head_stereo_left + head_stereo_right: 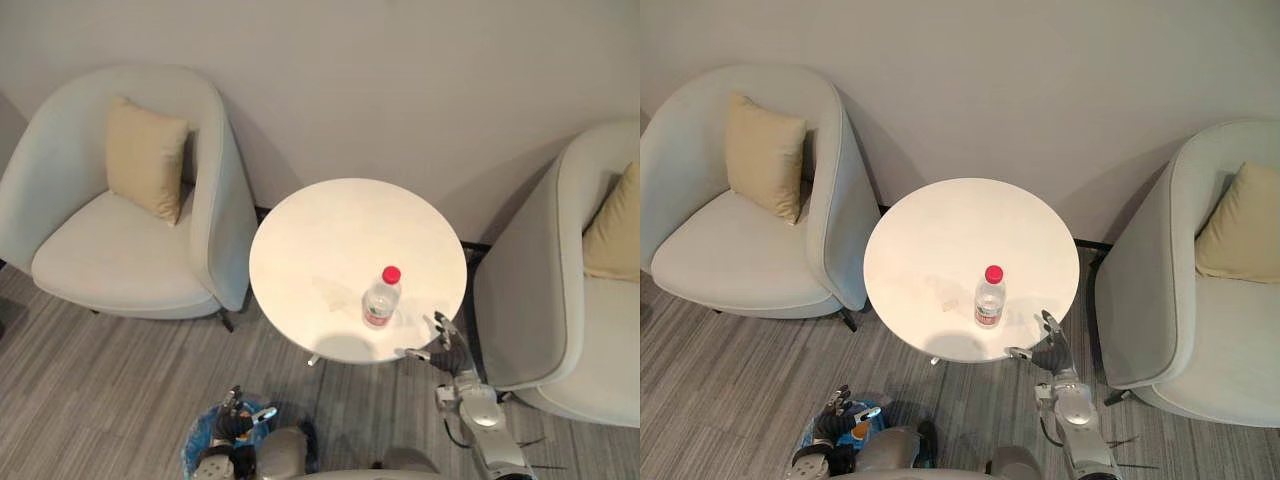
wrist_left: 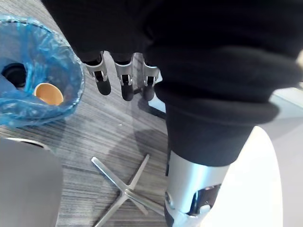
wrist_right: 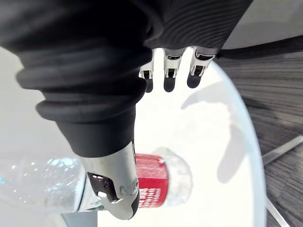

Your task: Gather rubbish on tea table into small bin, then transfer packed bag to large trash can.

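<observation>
Right hand (image 1: 450, 348) spread, empty — clear red-capped plastic bottle (image 1: 381, 298) just beside its fingers; left hand (image 1: 236, 420) relaxed over blue-bagged small bin (image 2: 66, 101).

1 clear, red-capped bottle (image 1: 381, 298) stands upright toward the right side of the round white tea table (image 1: 330, 240), while the blue-bagged small bin (image 2: 68, 87) holds 1 tan cup (image 2: 49, 93).

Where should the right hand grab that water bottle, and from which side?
Around the labelled middle of the bottle, from its right, where the open right hand hovers at the table edge. It stands upright, so a sideways wrap likely beats pinching the cap.
</observation>
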{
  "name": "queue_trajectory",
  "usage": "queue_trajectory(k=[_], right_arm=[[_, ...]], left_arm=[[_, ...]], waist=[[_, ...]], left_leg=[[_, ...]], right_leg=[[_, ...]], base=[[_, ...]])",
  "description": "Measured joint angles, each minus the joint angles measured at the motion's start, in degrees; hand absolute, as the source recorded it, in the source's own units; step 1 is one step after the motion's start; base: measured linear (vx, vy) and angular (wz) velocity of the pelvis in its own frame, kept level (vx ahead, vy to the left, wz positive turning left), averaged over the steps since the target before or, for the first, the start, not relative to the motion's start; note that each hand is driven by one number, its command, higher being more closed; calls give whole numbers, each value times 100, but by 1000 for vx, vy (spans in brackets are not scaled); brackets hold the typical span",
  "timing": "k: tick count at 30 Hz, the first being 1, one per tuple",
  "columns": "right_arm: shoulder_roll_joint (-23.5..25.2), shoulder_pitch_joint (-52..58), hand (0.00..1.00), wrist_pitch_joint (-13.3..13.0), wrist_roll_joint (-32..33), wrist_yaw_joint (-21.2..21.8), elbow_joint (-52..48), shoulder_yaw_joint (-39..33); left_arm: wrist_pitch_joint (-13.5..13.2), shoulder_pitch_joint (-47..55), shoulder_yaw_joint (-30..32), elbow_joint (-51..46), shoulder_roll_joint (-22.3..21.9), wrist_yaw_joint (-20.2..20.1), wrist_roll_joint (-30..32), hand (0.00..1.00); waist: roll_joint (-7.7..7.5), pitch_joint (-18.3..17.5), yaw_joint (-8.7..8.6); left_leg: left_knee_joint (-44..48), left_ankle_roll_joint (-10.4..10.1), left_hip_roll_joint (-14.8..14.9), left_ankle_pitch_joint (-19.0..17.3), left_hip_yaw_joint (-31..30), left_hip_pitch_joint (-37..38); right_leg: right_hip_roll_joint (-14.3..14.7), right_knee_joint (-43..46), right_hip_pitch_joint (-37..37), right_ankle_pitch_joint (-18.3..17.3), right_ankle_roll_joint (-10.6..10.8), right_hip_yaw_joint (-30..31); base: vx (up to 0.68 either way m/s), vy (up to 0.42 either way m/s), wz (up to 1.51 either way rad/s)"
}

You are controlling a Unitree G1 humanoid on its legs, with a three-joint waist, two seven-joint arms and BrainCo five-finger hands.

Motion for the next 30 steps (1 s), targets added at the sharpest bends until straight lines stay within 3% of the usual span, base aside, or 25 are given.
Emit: queue_trajectory(k=[2, 3, 4, 7, 9, 18, 19, 30], right_arm=[[-57, -83, 0, -55, -142, 0, -110, 61], [-94, -139, 0, -151, -190, 5, -132, 81], [-157, -185, 0, -178, -192, 10, -95, 76], [-365, -287, 0, -199, -249, 40, -99, 231], [-392, -239, 0, -200, -325, 107, -98, 254], [-387, -431, 0, -203, -344, 134, 118, 437], [-384, -538, 100, -202, -342, 128, 250, 519], [-276, -1595, 100, -158, 83, -253, 1032, 722]], left_arm=[[-32, -11, 2, 1, 72, 0, 0, 0], [-42, 1, 2, 29, 173, -3, 0, 0], [-44, -26, -3, 149, 154, -4, 5, 0], [-62, 121, -6, 213, -28, -5, 13, 0], [-63, 128, -13, 216, -47, -22, 44, 0], [-106, 60, -130, 243, -11, -128, 141, 0], [-110, 43, -139, 286, 1, -128, 141, 0], [-114, 17, -179, 445, 70, -90, 136, 0]], waist=[[-60, -35, 12], [-145, -71, 44], [-180, -105, 51], [124, -169, 58], [200, -214, 58], [160, -236, 68], [162, -235, 59], [234, 17, 111]], left_leg=[[-7, -3, 1, 0, -67, 18], [36, -42, -97, -14, -160, -1], [86, -102, -150, -53, -321, -3], [-110, -209, -41, 2, -437, -39], [-276, -301, -12, 78, -573, -81], [-879, -312, -114, 468, -1007, 23], [-912, -311, -168, 499, -1054, 24], [-1297, -329, -226, 906, -1288, -157]], right_leg=[[6, -342, -213, -5, -61, 120], [-44, -1092, -263, 530, -83, 109], [-76, -1252, -227, 703, 16, 78], [21, -1752, -100, 888, -32, 14], [75, -2066, -13, 1031, -63, -103], [67, -2719, 365, 1281, -103, -578], [51, -2758, 390, 1297, -94, -625], [-26, -2875, 195, 1496, -70, -830]], base=[[151, -45, 39], [165, -94, 45], [137, -93, 43], [89, -74, 11], [49, -73, 21], [41, -40, 27], [-15, 11, 21], [-69, 0, 12]])
